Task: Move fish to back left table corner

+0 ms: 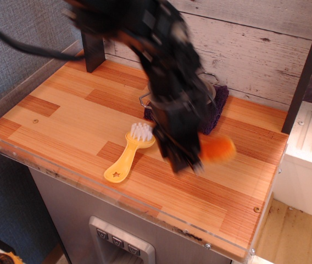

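The orange plush fish (219,148) sticks out to the right of my gripper (188,158), which is shut on its tail end and holds it just above the tabletop at the front right. The arm and gripper are blurred by motion, so the jaws do not show sharply. The back left table corner (74,61) lies far to the left, beside a dark upright post (93,41); the striped wood there is bare.
A yellow star-marked brush (127,153) with white bristles lies left of the gripper. A purple cloth (217,107) with a metal pot, mostly hidden by the arm, sits at the back middle. Clear acrylic edging (117,193) runs along the front edge.
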Controlling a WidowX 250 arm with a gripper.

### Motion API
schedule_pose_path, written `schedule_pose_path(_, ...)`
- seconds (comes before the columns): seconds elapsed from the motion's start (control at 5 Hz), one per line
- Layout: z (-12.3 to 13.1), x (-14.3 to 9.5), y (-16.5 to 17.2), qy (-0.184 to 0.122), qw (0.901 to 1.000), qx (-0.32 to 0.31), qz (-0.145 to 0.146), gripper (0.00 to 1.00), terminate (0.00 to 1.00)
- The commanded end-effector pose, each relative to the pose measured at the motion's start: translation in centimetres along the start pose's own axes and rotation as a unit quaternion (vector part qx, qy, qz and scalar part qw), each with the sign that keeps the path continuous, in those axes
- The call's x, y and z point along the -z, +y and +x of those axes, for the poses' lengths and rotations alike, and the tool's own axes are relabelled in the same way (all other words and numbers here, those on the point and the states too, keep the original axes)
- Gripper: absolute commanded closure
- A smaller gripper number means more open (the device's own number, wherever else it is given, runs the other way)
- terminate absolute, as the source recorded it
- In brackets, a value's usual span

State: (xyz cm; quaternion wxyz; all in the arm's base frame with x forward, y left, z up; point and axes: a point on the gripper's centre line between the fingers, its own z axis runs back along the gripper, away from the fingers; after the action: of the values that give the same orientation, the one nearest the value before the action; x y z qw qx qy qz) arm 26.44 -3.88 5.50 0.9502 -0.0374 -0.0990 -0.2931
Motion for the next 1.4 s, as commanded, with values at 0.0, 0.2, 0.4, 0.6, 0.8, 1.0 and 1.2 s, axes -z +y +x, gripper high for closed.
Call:
schedule_pose_path(0.0, -3.7, -8.7, 8.3, -0.061, 0.9783, -0.191, 0.051, 1.00, 0.00)
schedule_pose_path(0.2, -6.7, -7.0, 12.3, -0.025, 0.9475, -0.310, 0.076, 1.00, 0.00)
schedule_pose_path(0.4, -9.3, -5.5, 16.8, -0.002, 0.9247, -0.368, 0.099, 1.00, 0.00)
schedule_pose_path(0.6, -10.6, -4.7, 19.4, 0.003, 0.9207, -0.375, 0.109, 1.00, 0.00)
schedule_pose_path(0.8, -10.8, -4.4, 19.8, -0.001, 0.9150, -0.388, 0.112, 1.00, 0.00)
schedule_pose_path(1.0, -10.6, -4.2, 19.5, -0.003, 0.9182, -0.381, 0.109, 0.00, 0.00)
schedule_pose_path(1.2, -10.2, -4.7, 18.8, -0.007, 0.9232, -0.368, 0.111, 0.00, 0.00)
